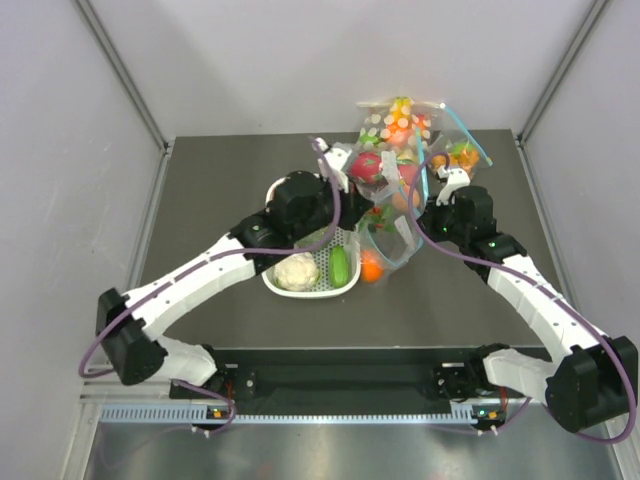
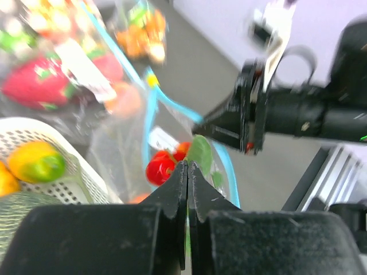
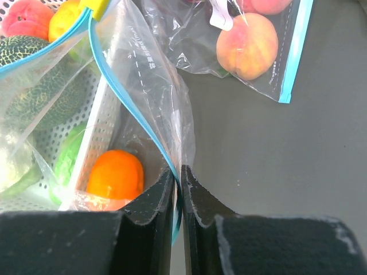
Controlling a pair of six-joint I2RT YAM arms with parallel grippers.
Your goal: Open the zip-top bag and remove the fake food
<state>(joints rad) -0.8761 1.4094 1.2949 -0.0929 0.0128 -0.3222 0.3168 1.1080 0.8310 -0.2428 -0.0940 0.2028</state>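
The left tool (image 2: pixel 187 172) is closed at the bag's mouth, its hold unclear, and the right tool (image 3: pixel 178 172) pinches a lip of the zip-top bag (image 3: pixel 143 86). The bag is already open; next, check what the left tool has hold of.

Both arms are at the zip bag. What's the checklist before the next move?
1. Rim held by the right gripper: ok. The zip-top bag and its blue strip pass between the closed fingers.
2. Opposite rim held by the left gripper: cannot tell. The fingers are closed at the bag's mouth, but no caught film is visible.
3. Mouth open: ok. The strip's two sides spread apart from the yellow slider.
4. Food out: not ok. A red piece shows at the bag's mouth, and an orange fruit shows through the plastic.
5. Clearance: not ok. A neighbouring bag lies close by.
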